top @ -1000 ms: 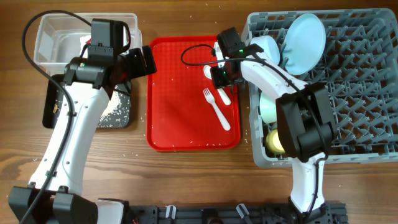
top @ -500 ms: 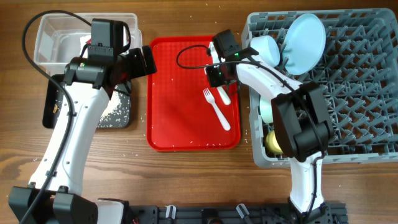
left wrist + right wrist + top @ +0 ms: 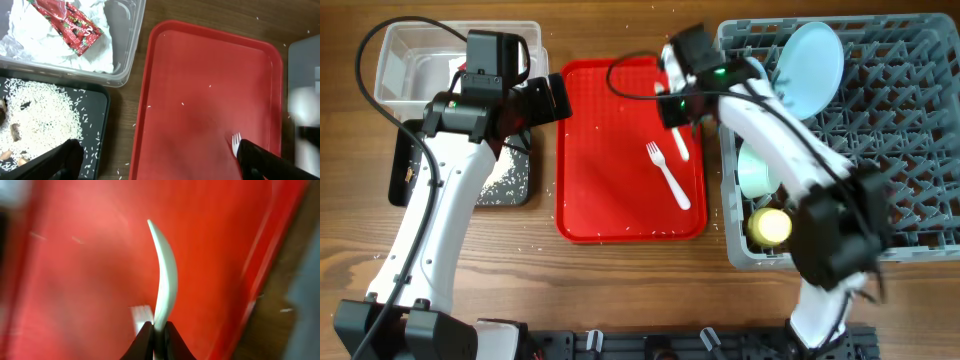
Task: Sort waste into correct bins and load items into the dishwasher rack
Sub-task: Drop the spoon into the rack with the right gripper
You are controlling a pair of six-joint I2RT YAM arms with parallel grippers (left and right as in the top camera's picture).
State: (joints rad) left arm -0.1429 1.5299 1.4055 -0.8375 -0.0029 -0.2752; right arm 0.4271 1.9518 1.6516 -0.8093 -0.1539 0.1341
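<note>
Overhead, the red tray (image 3: 620, 190) lies mid-table with strips of bare tabletop (image 3: 620, 290) along its left and right rims. Left of it sit the clear tub (image 3: 405, 60), holding the crumpled napkin (image 3: 30, 45) and red wrapper (image 3: 70, 25), and the black tray (image 3: 400, 175) strewn with rice grains (image 3: 45, 110), a narrow gap from the red tray's left rim. Most of the red tray's floor is open; only the fork (image 3: 670, 178) lies near its right rim. Right of the red tray, just beside that rim, stands the dishwasher rack (image 3: 900, 150), carrying the light blue plate (image 3: 810, 65), mint-green bowl (image 3: 752, 172) and yellow cup (image 3: 770, 228). Since half a second ago the left arm (image 3: 430, 230) and the fork have not moved, while the right arm (image 3: 790, 130), now motion-blurred, has swung so its elbow no longer covers the yellow cup, and its wrist has shifted towards the red tray's far right corner. The left gripper (image 3: 159, 147) hangs over the red tray's left rim, jaws spread wide, holding nothing. The right gripper (image 3: 158, 336) is pinched tight on the middle of the white spoon (image 3: 166, 270), which juts out above the red tray's floor.
</note>
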